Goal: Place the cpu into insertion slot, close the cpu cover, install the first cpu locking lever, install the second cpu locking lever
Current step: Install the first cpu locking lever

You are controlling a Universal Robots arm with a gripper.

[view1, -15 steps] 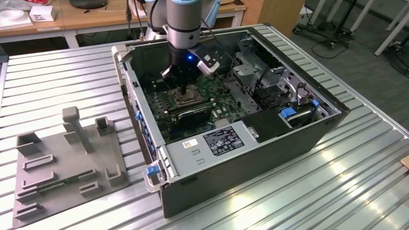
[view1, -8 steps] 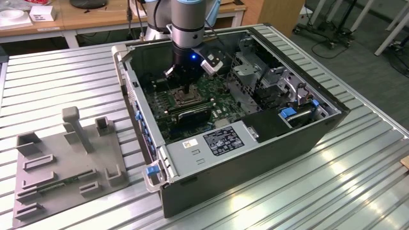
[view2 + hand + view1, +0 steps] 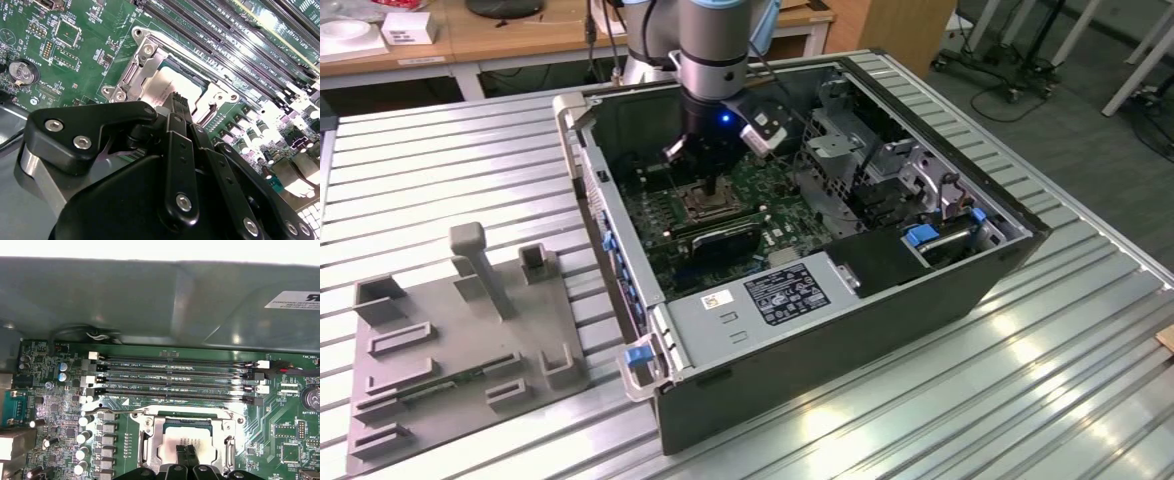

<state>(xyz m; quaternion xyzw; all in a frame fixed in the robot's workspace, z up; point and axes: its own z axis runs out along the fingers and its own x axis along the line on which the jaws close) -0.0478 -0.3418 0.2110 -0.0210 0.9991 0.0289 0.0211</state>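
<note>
I see the end effector (image 3: 187, 450) pinched closed and gripping nothing. Its tips hover over the cpu (image 3: 202, 434), seated in the insertion slot (image 3: 699, 210) just above the exterior view's centre.

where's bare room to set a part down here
Bare ribbed table at the exterior view's right of the computer case, and between the grey fixture tray and the table's far edge. Inside the case is crowded, with the gripper over the insertion slot.
</note>
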